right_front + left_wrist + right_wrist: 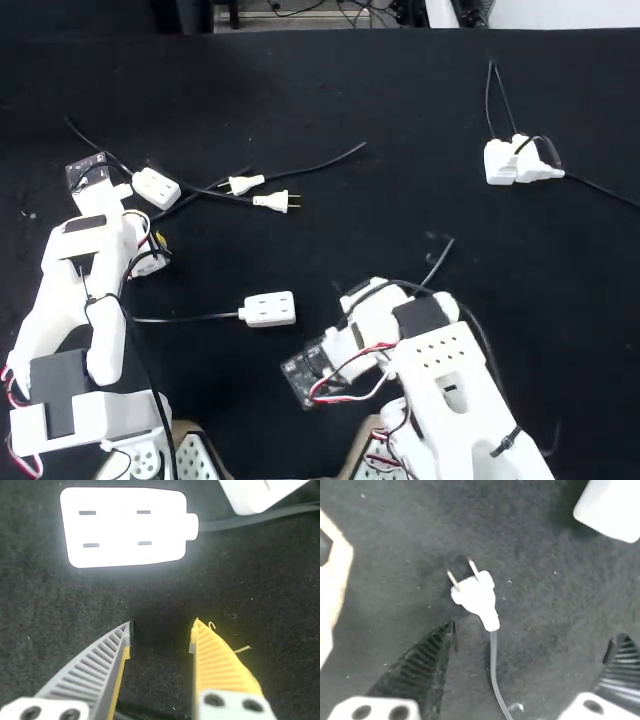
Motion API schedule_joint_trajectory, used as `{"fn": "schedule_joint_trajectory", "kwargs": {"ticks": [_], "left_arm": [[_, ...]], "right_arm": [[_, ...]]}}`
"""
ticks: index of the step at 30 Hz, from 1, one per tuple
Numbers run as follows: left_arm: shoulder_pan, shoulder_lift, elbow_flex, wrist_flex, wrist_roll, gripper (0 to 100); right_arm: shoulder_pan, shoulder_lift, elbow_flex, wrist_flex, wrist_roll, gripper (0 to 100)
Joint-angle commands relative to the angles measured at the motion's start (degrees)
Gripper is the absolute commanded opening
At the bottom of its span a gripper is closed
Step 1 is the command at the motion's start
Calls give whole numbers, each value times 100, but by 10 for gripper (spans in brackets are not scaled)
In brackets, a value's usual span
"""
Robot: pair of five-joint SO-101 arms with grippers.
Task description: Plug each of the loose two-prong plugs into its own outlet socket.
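I hold the right gripper (535, 635) open astride a loose plug (475, 597), the left gripper (160, 632) open near the outlet socket (125, 525); its slots are unfilled.

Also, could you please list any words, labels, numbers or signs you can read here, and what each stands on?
None can be read.
The outlet socket in the left wrist view is plain white with four slots and no print.
The two-prong plug in the right wrist view is unmarked.
The dark board on an arm in the high view may carry marks, too small to read.
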Motion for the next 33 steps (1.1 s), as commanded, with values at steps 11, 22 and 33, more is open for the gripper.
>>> {"fn": "schedule_joint_trajectory", "kwargs": {"ticks": [11,22,33], "left_arm": [[-66,-237,-57,-62,-9,198],[-66,-229,-40,-62,0,198],[-66,-264,-57,-62,-9,198]], "right_arm": [[70,936,-48,0,-35,437],[527,3345,-1719,0,88,436],[431,3626,-1473,26,132,8]]}}
